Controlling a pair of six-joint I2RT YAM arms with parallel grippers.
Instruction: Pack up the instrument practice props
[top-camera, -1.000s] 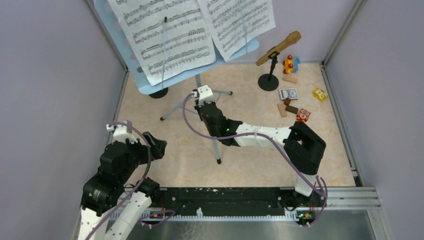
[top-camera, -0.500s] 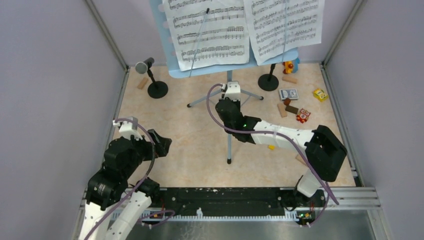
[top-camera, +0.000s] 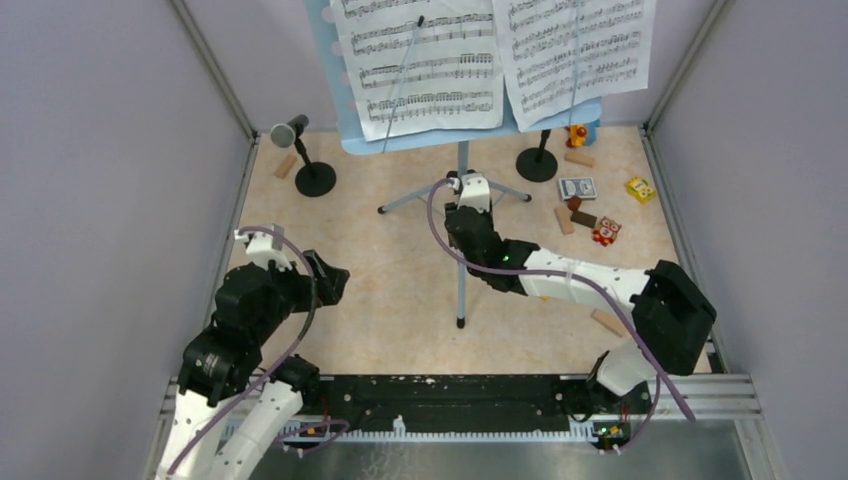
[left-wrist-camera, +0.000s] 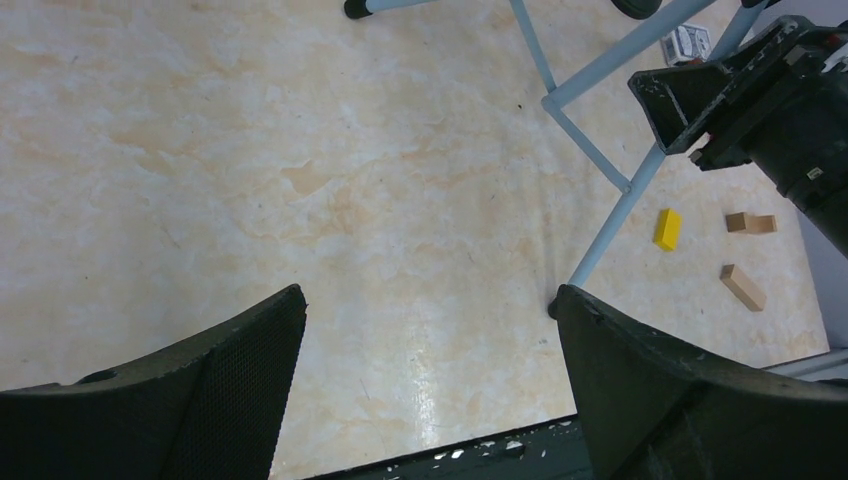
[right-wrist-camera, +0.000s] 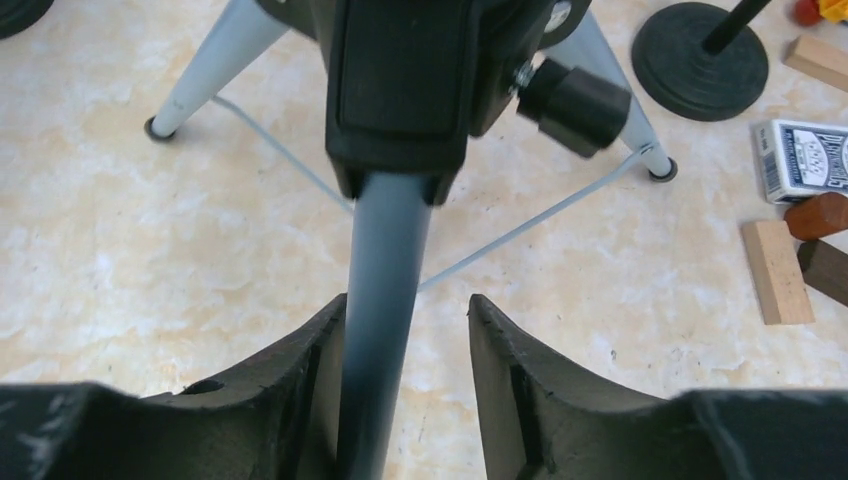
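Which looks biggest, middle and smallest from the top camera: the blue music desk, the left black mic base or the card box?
1. Blue music desk, by far, though raised nearer the camera.
2. Left mic base.
3. Card box, only slightly smaller than the base.

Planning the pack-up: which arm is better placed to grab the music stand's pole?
Right. The right gripper straddles the pole just below its black clamp, jaws slightly apart. The left gripper hangs wide open over the table, away from the pole.
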